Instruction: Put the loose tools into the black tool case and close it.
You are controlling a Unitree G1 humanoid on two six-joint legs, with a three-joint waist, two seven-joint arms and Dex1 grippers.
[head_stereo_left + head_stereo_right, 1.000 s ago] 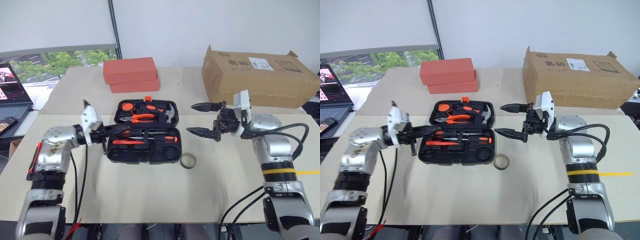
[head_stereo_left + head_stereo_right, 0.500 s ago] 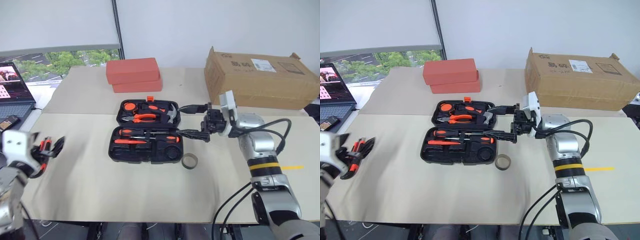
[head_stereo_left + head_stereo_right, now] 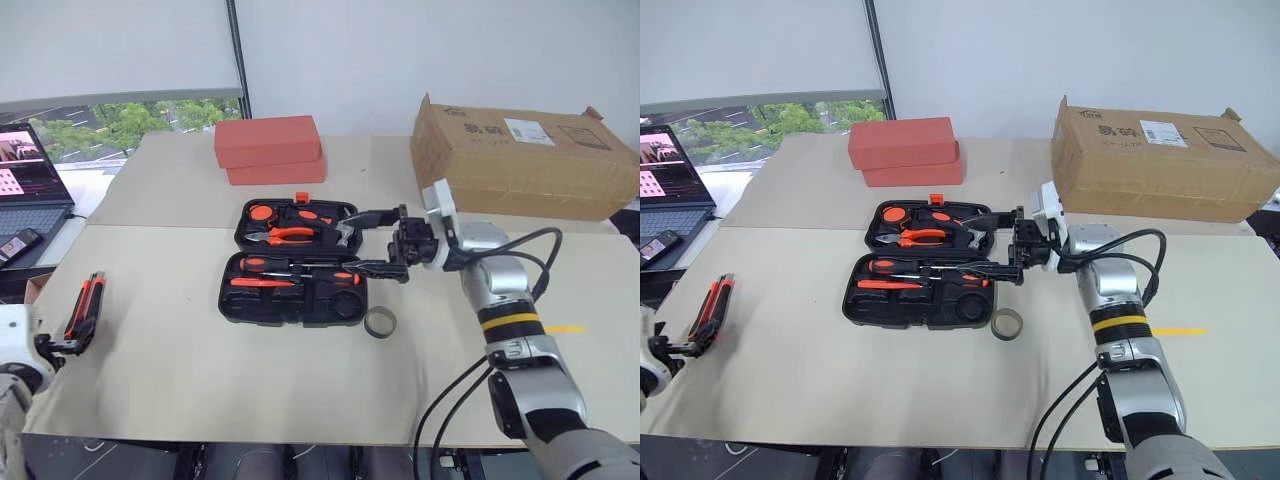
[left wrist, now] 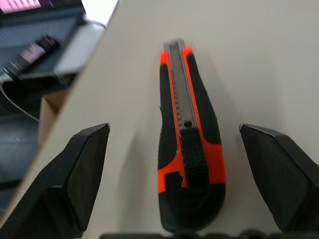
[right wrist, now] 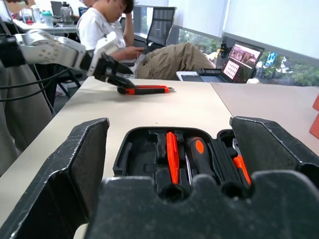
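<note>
Over at the far left edge of the tabletop (image 3: 200, 370), the black-and-orange utility knife (image 3: 84, 309) lies flat, well apart from the case. The left gripper (image 4: 182, 172) sits at its butt end with fingers spread wide to either side of the handle, touching nothing. The knife looks light and rigid; I'd judge its ribbed rubbery flanks the best place to pinch, mid-handle, clear of the slider. In the middle, the black tool case (image 3: 292, 285) lies open, screwdrivers (image 3: 290, 267) seated in the near half, pliers (image 3: 283, 236) in the far half. Just beside its right front corner rests the small ring roll (image 3: 379, 321), light and likely to roll if nudged. The right gripper (image 3: 375, 241) hangs wide open and empty at the case's right end.
</note>
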